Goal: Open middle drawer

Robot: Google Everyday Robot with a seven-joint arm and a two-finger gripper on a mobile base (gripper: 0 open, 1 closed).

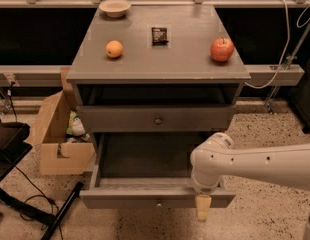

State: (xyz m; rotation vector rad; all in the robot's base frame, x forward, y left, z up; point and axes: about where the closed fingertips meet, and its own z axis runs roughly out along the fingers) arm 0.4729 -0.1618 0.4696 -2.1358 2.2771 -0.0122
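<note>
Hanging tip-down, the gripper (203,209) sits just in front of the middle drawer (125,199), low against the right part of its front edge. Only one tan tip shows, so I cannot tell whether it is spread or pressed together. It grips nothing that can be seen.

The drawer stands pulled well out, its small knob (158,202) a little to the left of the gripper. Directly above the gripper, the white arm (255,161) bends over the drawer's front right corner and covers that corner and part of the right wall. It runs off the right edge of the view.

Speckled floor (145,224) lies below and to the left of the gripper. Far to the left, a dark stand leg (62,211) slants close to the drawer's left front corner, with a cardboard box (60,149) beyond it beside the cabinet.

Behind and above the gripper, the upper drawer (195,119) is flush and closed, under a dark recess. On the cabinet top (160,64), well apart, sit an apple (222,49), an orange (114,49), a bowl (115,7) and a dark packet (159,35) whose label is too small to read. Whatever lies beneath the open drawer is hidden.
</note>
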